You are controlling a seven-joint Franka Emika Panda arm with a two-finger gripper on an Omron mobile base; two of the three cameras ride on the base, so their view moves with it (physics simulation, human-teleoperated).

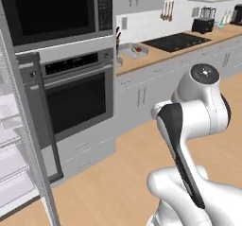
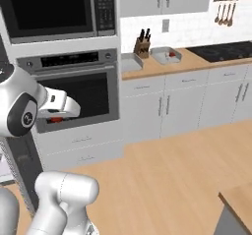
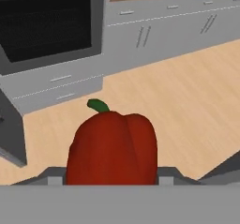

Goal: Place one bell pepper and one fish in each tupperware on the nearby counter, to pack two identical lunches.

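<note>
A glossy red bell pepper (image 3: pixel 112 145) with a green stem sits between my fingers, and my gripper (image 3: pixel 111 178) is shut on it, held above the wooden floor in front of the oven. The right base view has the gripper (image 2: pixel 55 118) low at the left with a sliver of red under the white hand. On the counter (image 2: pixel 197 64) stand two pale grey tupperwares: one (image 2: pixel 166 55) holds a second red pepper (image 2: pixel 171 54), the other (image 2: pixel 130 62) sits beside the oven column. The left base view has the tray (image 1: pixel 133 50) with its pepper (image 1: pixel 138 49). One fish lies beside that pepper.
A built-in oven (image 2: pixel 78 89) and microwave stand left of the counter. A wooden knife block (image 2: pixel 141 46) rises between the trays, and the black cooktop (image 2: pixel 221 51) lies to the right. An open fridge (image 1: pixel 14 140) with its door edge is at the far left.
</note>
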